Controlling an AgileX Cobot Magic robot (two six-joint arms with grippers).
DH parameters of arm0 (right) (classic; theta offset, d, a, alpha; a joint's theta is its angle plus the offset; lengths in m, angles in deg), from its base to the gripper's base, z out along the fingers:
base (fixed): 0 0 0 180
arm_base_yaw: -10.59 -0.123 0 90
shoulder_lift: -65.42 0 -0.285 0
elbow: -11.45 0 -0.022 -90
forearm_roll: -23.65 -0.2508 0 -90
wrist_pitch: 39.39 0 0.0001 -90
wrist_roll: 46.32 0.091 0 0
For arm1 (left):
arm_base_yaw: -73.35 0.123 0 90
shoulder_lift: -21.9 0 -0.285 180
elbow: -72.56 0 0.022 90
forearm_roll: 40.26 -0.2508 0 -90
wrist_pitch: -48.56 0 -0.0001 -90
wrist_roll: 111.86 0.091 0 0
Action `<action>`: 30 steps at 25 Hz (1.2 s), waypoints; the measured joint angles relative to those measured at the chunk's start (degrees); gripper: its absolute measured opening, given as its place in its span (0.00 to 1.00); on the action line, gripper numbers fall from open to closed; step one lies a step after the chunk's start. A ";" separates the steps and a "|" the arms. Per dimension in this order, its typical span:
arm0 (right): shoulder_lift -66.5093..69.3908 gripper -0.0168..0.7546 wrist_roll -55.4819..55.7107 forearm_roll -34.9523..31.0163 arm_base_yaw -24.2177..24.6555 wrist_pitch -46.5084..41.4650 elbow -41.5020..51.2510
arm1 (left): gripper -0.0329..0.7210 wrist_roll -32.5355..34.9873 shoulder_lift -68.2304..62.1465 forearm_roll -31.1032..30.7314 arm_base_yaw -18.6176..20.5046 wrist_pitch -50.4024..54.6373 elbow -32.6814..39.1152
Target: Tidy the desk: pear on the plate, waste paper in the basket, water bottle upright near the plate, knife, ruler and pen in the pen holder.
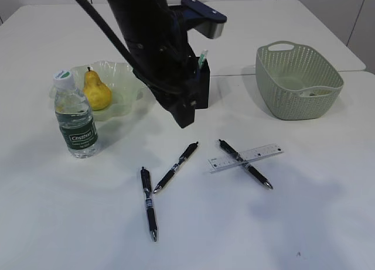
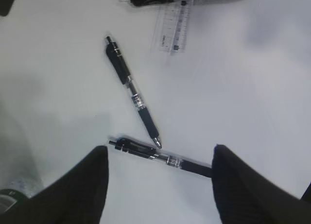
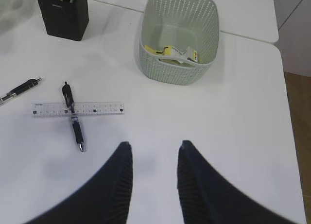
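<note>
Three pens [image 1: 176, 167] and the ruler [image 1: 246, 157] are left on the bench [image 1: 304, 223], at 6 o'clock of the pen holder [image 3: 63, 15]. The left gripper [image 2: 160, 178] is held wide, the right gripper [image 3: 154, 168] narrower; nothing is gripped.

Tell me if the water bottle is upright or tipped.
Upright: the water bottle stands on its base beside the plate, white cap on top.

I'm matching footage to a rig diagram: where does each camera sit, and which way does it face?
Exterior: raised at the desk's near edge, slanting down; a dark arm fills the top centre.
Left wrist: on the left arm, looking down at three pens; left gripper fingertips frame the bottom.
Right wrist: on the right arm, facing the basket and pen holder; right gripper tips show.
Shared: all three show the ruler with a pen lying across it.
</note>
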 joint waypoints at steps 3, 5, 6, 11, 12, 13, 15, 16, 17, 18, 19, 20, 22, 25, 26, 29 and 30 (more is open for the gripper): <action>-1.29 0.37 0.00 -0.01 0.00 -2.39 0.00 | 0.66 1.43 -2.75 0.00 -1.54 -0.45 -1.03; -1.87 0.37 0.00 -0.01 0.00 -3.41 0.00 | 0.66 1.81 -4.51 0.00 -2.41 -0.74 -1.84; -2.15 0.37 0.04 -0.01 0.00 -3.75 0.00 | 0.66 2.01 -5.52 0.13 -2.65 -1.27 -2.46; -3.41 0.37 0.04 -0.01 0.00 -5.34 0.00 | 0.66 2.37 -10.98 1.88 -3.15 -1.81 -7.71; -3.51 0.37 0.04 -0.01 0.00 -5.34 0.00 | 0.66 2.29 -11.76 2.56 -3.15 -1.81 -8.83; -3.51 0.37 0.15 -0.01 0.00 -5.46 0.00 | 0.66 2.39 -12.50 3.04 -3.26 -2.11 -9.69; -3.62 0.37 0.15 -0.01 0.00 -5.46 0.00 | 0.66 2.39 -13.04 3.59 -3.26 -4.18 -10.15; -3.62 0.37 0.15 -0.01 0.00 -5.46 0.00 | 0.66 2.39 -13.04 3.85 -3.26 -5.33 -10.28; -3.62 0.37 0.15 -0.01 0.00 -5.46 0.00 | 0.66 2.39 -13.04 4.25 -3.26 -6.17 -10.42; -3.62 0.37 0.15 -0.01 0.00 -5.46 0.00 | 0.66 2.39 -13.04 4.76 -3.26 -6.99 -10.54; -3.62 0.37 0.20 -0.01 0.00 -5.46 0.00 | 0.66 2.39 -13.04 5.45 -3.26 -7.70 -10.63; -3.62 0.37 0.31 -0.01 0.00 -5.46 0.00 | 0.65 2.39 -13.04 5.93 -3.26 -8.39 -10.63; -3.62 0.37 0.29 -0.01 0.00 -5.46 0.00 | 0.64 2.39 -13.13 6.72 -3.29 -10.07 -10.63; -3.62 0.37 0.29 -0.01 0.00 -5.46 0.00 | 0.64 2.61 -13.37 6.86 -3.38 -11.62 -10.63; -3.62 0.37 0.29 -0.01 0.00 -5.46 0.00 | 0.64 2.62 -13.51 6.86 -3.38 -12.21 -10.63; -3.62 0.37 0.29 -0.01 0.00 -5.46 0.00 | 0.64 2.85 -14.13 6.86 -3.38 -14.23 -10.66; -3.62 0.37 0.29 -0.01 0.00 -5.46 0.00 | 0.64 2.88 -14.31 6.86 -3.38 -14.85 -10.66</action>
